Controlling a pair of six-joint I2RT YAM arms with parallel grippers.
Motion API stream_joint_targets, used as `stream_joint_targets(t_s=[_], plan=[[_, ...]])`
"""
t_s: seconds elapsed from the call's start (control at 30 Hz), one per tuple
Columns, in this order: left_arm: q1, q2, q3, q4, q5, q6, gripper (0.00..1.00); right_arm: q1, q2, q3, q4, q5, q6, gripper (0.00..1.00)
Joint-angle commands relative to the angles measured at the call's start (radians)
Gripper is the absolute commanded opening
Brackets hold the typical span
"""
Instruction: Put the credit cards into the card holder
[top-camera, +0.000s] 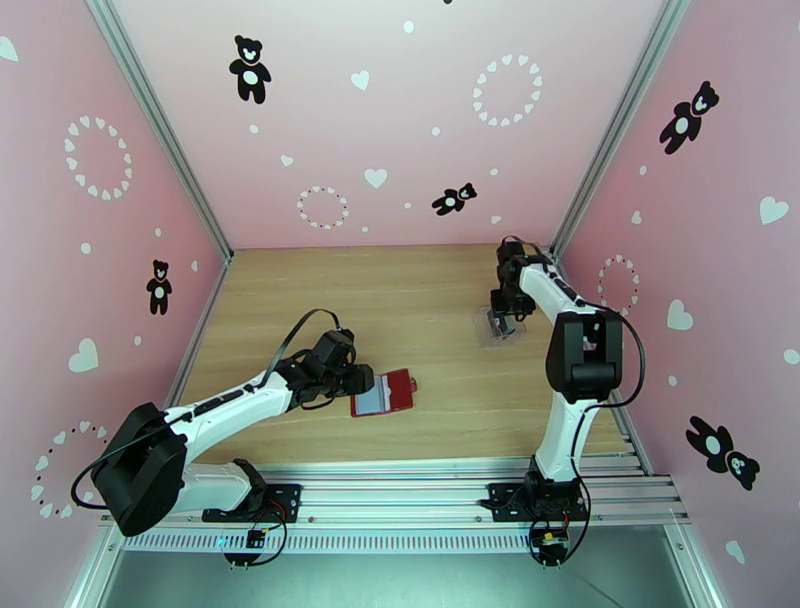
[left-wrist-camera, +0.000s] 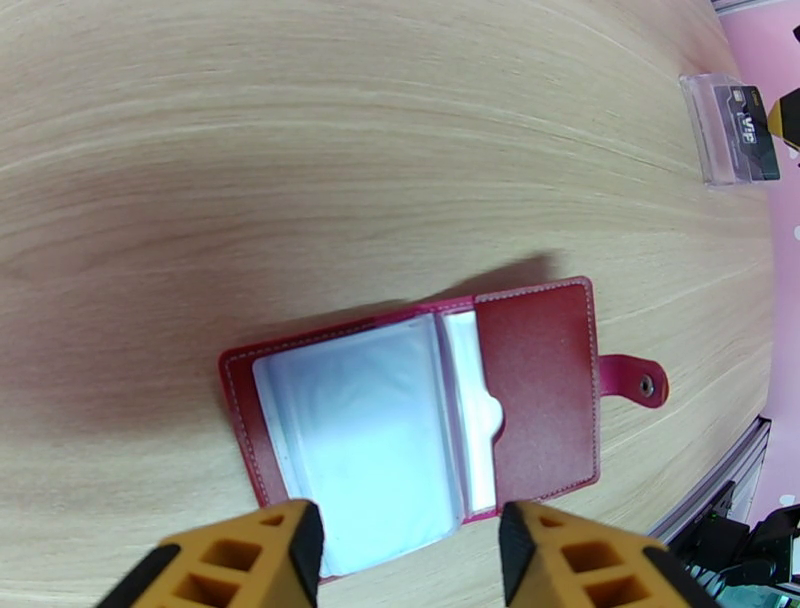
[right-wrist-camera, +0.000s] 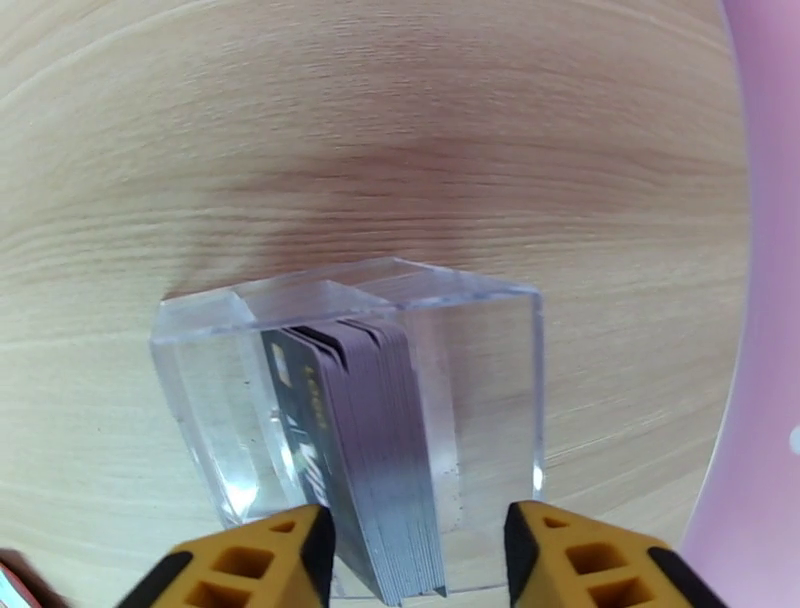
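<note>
The card holder is a red folding case lying open and flat on the wood, with pale plastic sleeves showing and a snap tab at its right. My left gripper stands open at its near edge with nothing held; from above the left gripper is at the left side of the card holder. The credit cards, a dark stack on edge, stand inside a clear plastic box. My right gripper is open, straddling the stack's near end. In the top view the right gripper hangs over the box.
The clear box with a dark card sits far right of the holder in the left wrist view. Bare wooden tabletop separates the two arms. Pink walls close in the sides and back; a metal rail runs along the near edge.
</note>
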Motion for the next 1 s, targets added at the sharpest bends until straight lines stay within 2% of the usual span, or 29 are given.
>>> stream_joint_targets(t_s=[0.0, 0.57, 0.83, 0.97], plan=[[0.01, -0.005, -0.012, -0.013, 0.004, 0.003, 0.52, 0.0, -0.025, -0.012, 0.005, -0.051, 0.007, 0.62], [0.009, -0.009, -0.013, -0.011, 0.008, 0.002, 0.52, -0.001, 0.099, 0.031, -0.041, 0.021, -0.001, 0.61], [0.01, -0.02, -0.012, -0.024, 0.002, 0.005, 0.52, 0.0, 0.04, 0.027, -0.018, -0.049, 0.007, 0.6], [0.009, -0.02, -0.01, -0.024, 0.003, 0.005, 0.52, -0.003, 0.018, 0.022, -0.013, -0.024, 0.014, 0.61]])
